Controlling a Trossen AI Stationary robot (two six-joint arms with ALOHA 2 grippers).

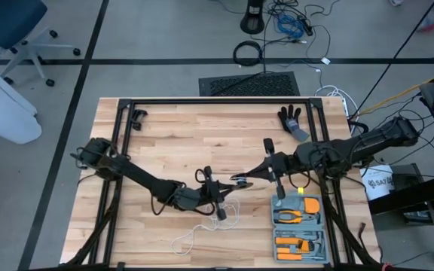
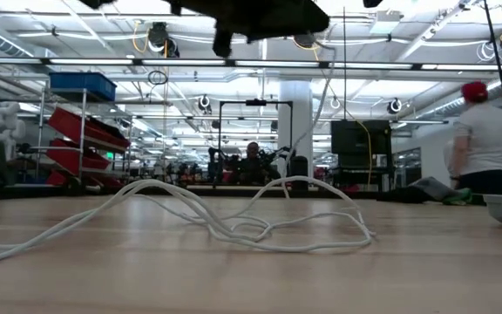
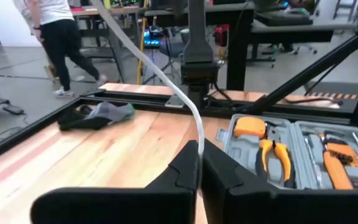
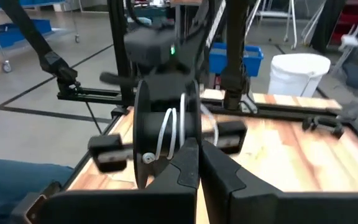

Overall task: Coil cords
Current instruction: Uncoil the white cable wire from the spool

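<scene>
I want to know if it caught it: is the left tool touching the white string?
Touching. In the left wrist view, the left tool is shut on the white string, which runs out from between its fingers.

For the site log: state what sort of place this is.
Probably a robotics lab or workshop: a wooden table in a black metal frame, an open grey case of orange-handled tools, red storage bins on shelving.

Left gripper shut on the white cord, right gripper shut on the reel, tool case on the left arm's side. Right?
Not quite: the tool case sits on the right arm's side, per the high view. Left gripper shut on the white cord, right gripper shut on the reel.
</scene>
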